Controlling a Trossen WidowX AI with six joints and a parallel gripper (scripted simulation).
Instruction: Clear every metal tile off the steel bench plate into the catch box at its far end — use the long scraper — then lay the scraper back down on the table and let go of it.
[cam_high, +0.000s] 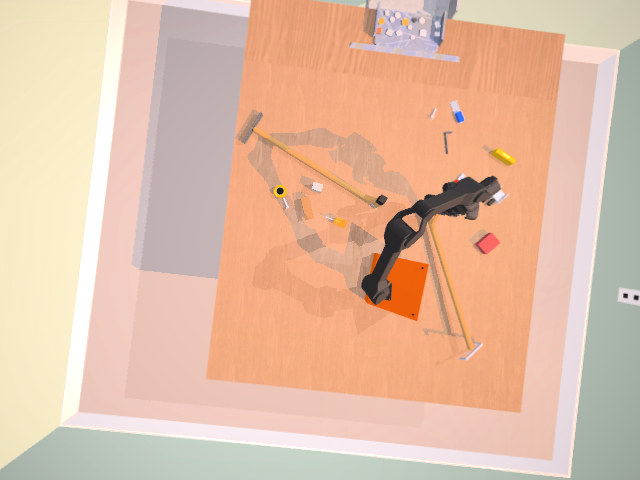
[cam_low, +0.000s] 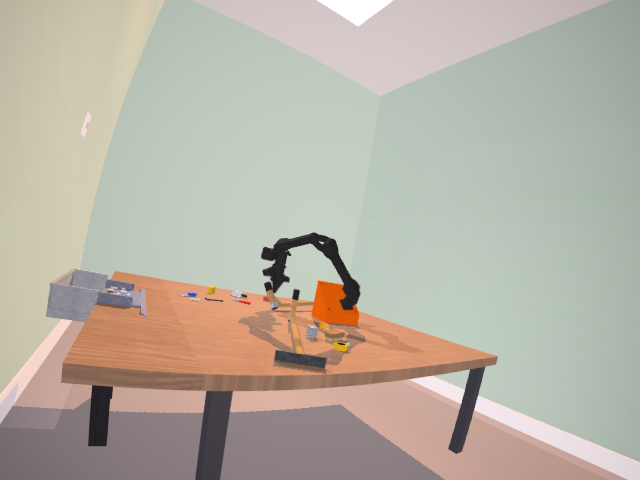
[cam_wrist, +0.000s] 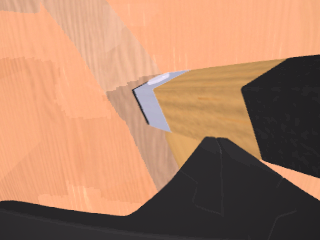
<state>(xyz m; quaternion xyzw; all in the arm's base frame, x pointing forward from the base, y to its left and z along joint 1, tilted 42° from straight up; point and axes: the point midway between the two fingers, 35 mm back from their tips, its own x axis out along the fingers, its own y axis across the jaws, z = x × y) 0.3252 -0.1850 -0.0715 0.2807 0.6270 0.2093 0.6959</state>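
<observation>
The steel plate has low side walls and carries several small white, grey and orange tiles. The grey catch box is beyond it, past the table edge. One long wooden-handled tool has a thin metal head beside the orange base; its grip end has a black cap. Another long tool has a broad dark head at the left. Which is the scraper is unclear. My gripper is shut and empty, its tip close beside the first tool's grip.
The orange base block stands under my arm. A red block, a yellow item, a blue item and a hex key lie right. A yellow tape, white block and orange-handled tool lie left.
</observation>
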